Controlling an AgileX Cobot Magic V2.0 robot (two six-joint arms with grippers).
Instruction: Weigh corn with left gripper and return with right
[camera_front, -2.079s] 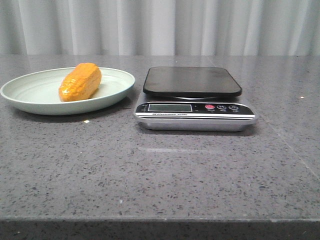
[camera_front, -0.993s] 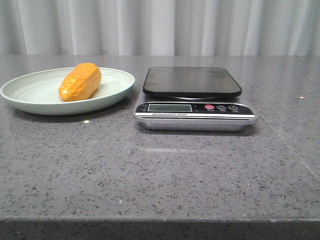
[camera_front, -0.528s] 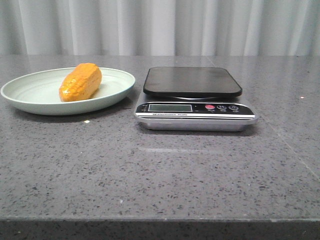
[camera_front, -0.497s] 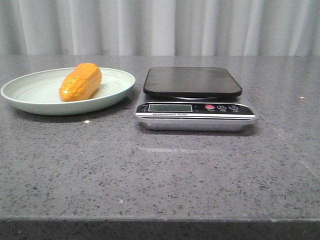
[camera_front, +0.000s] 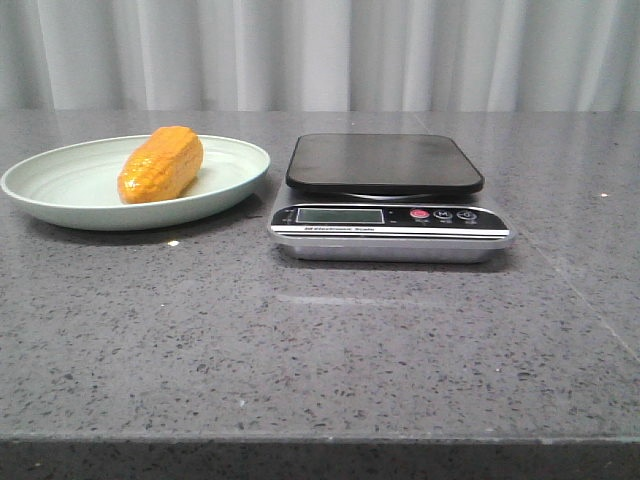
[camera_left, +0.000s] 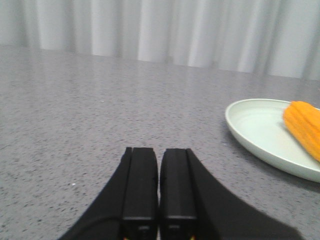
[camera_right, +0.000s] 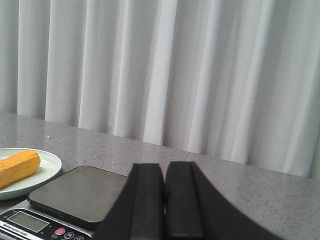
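The orange-yellow corn (camera_front: 160, 165) lies on a pale green plate (camera_front: 60, 190) at the table's left. A digital scale (camera_front: 385, 163) with a black platform stands just right of the plate, nothing on it. Neither gripper shows in the front view. In the left wrist view my left gripper (camera_left: 159, 152) is shut and empty, low over the table, with the plate (camera_left: 255, 125) and corn (camera_left: 304, 125) off to one side. In the right wrist view my right gripper (camera_right: 163, 167) is shut and empty, raised beside the scale (camera_right: 80, 192), with the corn (camera_right: 17, 167) beyond it.
The grey speckled table (camera_front: 320, 340) runs to a front edge near the camera. White curtains (camera_front: 320, 50) hang behind the table. The scale's display and buttons (camera_front: 390, 216) face the front.
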